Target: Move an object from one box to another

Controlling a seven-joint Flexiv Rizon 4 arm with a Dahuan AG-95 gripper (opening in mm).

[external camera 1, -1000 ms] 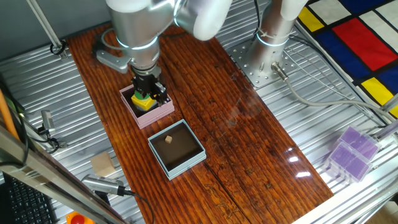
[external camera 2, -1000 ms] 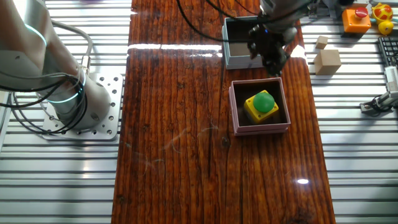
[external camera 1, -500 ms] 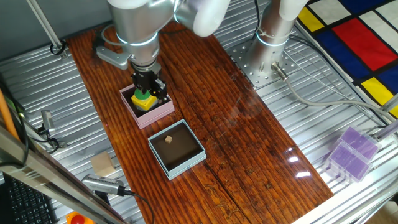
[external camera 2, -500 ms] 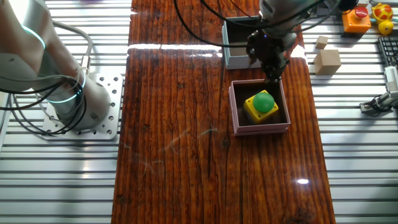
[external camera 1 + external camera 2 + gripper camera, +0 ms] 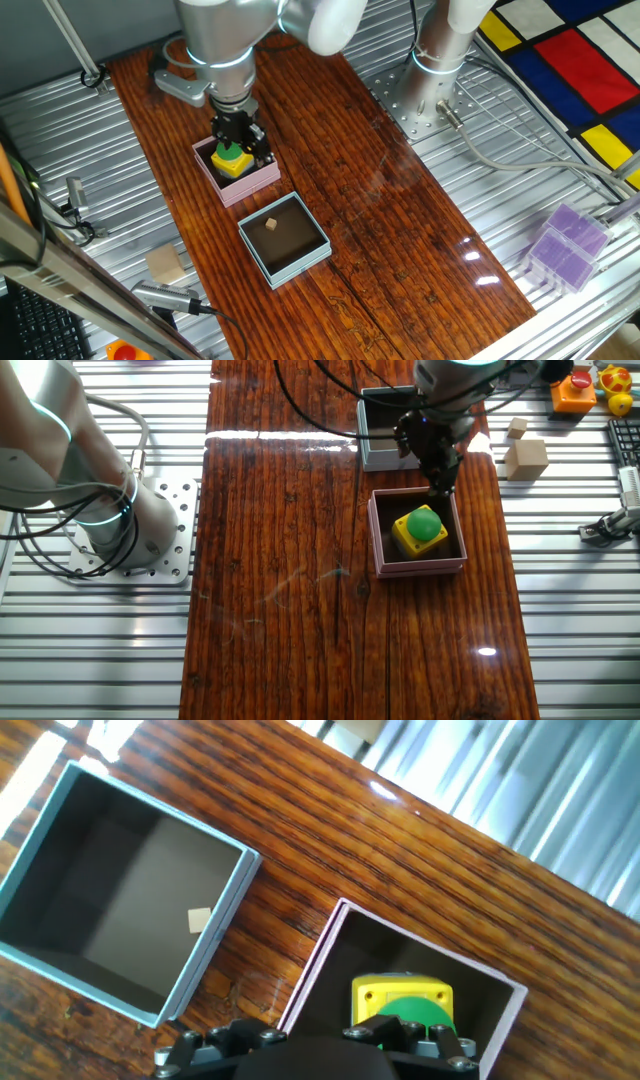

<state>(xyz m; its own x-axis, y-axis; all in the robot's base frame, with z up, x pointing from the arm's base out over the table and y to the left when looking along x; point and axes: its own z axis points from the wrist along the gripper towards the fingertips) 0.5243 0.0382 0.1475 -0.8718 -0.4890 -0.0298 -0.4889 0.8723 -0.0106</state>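
Observation:
The pink box (image 5: 257, 181) holds a yellow block with a green dome (image 5: 231, 160). Beside it stands the pale blue-grey box (image 5: 303, 262) with a small tan cube (image 5: 271, 224) inside. My gripper (image 5: 240, 146) hangs just above the pink box, one of its dark fingers over the green dome, and looks open and empty. In the other fixed view the gripper (image 5: 441, 478) is over the pink box's (image 5: 420, 568) far edge, near the block (image 5: 422, 525). The hand view shows the block (image 5: 400, 1005), the pink box (image 5: 312, 968) and the blue-grey box (image 5: 218, 935); the fingertips show at the bottom.
Pale wooden cubes lie off the board (image 5: 167, 265) (image 5: 527, 457). Purple plastic boxes (image 5: 565, 245) sit at the right edge. An orange item (image 5: 572, 388) lies at the far corner. The arm's base (image 5: 440, 60) is bolted beside the wooden board.
The gripper has risen a little and still sits over the block. The block and both boxes have not moved.

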